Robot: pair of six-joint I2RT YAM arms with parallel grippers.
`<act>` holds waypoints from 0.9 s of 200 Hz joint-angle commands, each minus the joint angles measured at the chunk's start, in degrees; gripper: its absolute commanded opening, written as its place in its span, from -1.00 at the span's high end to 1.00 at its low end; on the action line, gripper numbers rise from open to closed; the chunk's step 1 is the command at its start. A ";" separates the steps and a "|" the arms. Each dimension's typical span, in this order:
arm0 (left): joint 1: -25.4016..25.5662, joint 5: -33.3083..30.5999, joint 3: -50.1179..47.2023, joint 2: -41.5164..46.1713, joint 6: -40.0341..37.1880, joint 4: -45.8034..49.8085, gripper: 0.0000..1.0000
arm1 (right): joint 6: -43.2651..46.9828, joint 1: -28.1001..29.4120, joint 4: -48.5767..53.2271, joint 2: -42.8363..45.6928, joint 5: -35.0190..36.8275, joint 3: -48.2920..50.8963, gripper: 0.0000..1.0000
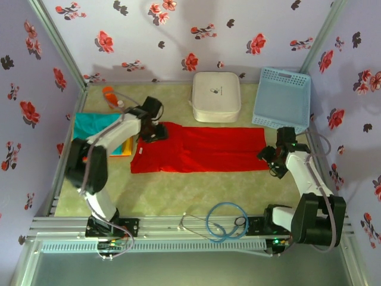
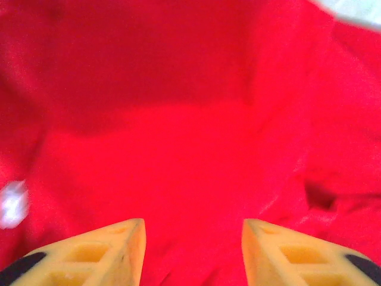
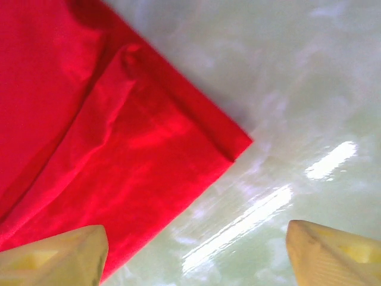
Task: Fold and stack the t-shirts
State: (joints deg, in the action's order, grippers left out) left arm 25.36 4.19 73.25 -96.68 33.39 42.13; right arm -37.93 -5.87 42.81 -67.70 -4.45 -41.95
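The yellow fingers [image 2: 107, 250] of the left gripper [image 2: 193, 238], spread apart, are poised over the left end of the large bright red cloth t-shirt [image 1: 202, 149]. The shirt lies flat as a long band across the pale green desk [image 1: 178, 190]. The right gripper [image 3: 196, 250], its fingers likewise spread, straddles the shirt's right corner. A teal cloth t-shirt [image 1: 89, 124] lies by the left wall.

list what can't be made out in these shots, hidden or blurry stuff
1. Top view: the left arm covers the yellow cloth beside the teal shirt; how many shirts lie there is unclear.
2. Left wrist view: a white spot at the left edge is too blurred to identify.
3. Top view: the white case has a print too small to read.
4. Right wrist view: the red shirt is cut off by the left edge.
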 commanded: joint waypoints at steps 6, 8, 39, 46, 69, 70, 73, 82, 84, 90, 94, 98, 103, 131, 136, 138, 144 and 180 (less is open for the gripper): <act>-4.13 2.70 -10.59 11.68 -0.11 2.97 0.12 | 0.87 -1.94 0.22 -0.41 1.68 1.47 -0.48; -4.46 2.92 -11.47 12.52 -0.15 3.07 0.11 | 0.78 -2.02 0.01 -0.48 1.52 1.53 -0.48; -8.75 3.45 -21.94 23.72 0.89 5.51 0.13 | 0.14 -2.48 -3.72 -2.47 0.07 2.03 -0.26; -9.67 3.53 -23.72 25.43 1.07 6.12 0.14 | 0.03 -2.48 -4.49 -3.00 -0.35 2.00 -0.21; -12.37 3.18 -29.30 30.14 2.22 5.42 0.13 | -0.34 -2.48 -5.68 -5.43 -1.00 1.77 -0.07; -12.36 3.10 -29.52 30.37 2.43 5.33 0.12 | -0.41 -2.48 -5.74 -5.56 -1.00 1.78 -0.06; -12.43 2.95 -30.13 30.89 3.05 4.95 0.10 | -0.54 -2.48 -5.98 -5.79 -0.92 1.78 -0.05; -12.40 3.45 -30.88 32.04 4.10 3.86 0.00 | -0.88 -2.48 -6.99 -6.42 -0.91 2.23 -0.04; -12.39 3.41 -31.06 32.36 4.31 3.78 -0.02 | -0.99 -2.48 -7.43 -6.65 -1.06 2.45 -0.05; -12.60 2.71 -31.36 32.75 4.72 3.79 -0.06 | -1.20 -2.48 -8.07 -7.01 -1.40 2.67 -0.04; -12.82 1.85 -31.44 32.93 4.84 3.98 -0.08 | -1.38 -2.48 -8.60 -7.25 -1.67 2.87 -0.05; -12.88 1.11 -31.62 32.98 4.94 4.13 -0.08 | -1.50 -2.48 -9.12 -7.40 -2.17 2.93 -0.04; -13.04 0.32 -31.83 32.91 5.02 4.14 -0.08 | -1.69 -2.48 -9.63 -7.76 -2.49 3.17 -0.04; -13.40 0.66 -34.65 31.31 6.62 0.17 -0.08 | -2.34 -2.48 -12.88 -9.56 -3.34 4.15 -0.02; -13.33 0.93 -35.29 30.96 6.86 -0.94 -0.06 | -2.44 -2.48 -13.28 -10.04 -3.41 4.18 0.00; -13.28 1.11 -35.59 30.77 6.91 -1.44 -0.05 | -2.48 -2.48 -13.39 -10.20 -3.45 4.23 0.00; -13.29 1.54 -36.49 30.44 7.14 -2.87 -0.03 | -2.48 -2.48 -13.81 -10.85 -3.53 4.26 0.01; -13.15 2.87 -41.35 29.84 9.72 -10.99 0.09 | -2.37 -2.48 -15.80 -13.75 -3.48 5.22 0.21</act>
State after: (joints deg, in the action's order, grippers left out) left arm 12.47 6.17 34.17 -66.57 40.40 37.56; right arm -39.51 -7.99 29.36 -80.01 -7.46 -38.09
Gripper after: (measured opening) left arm 0.470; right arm 0.429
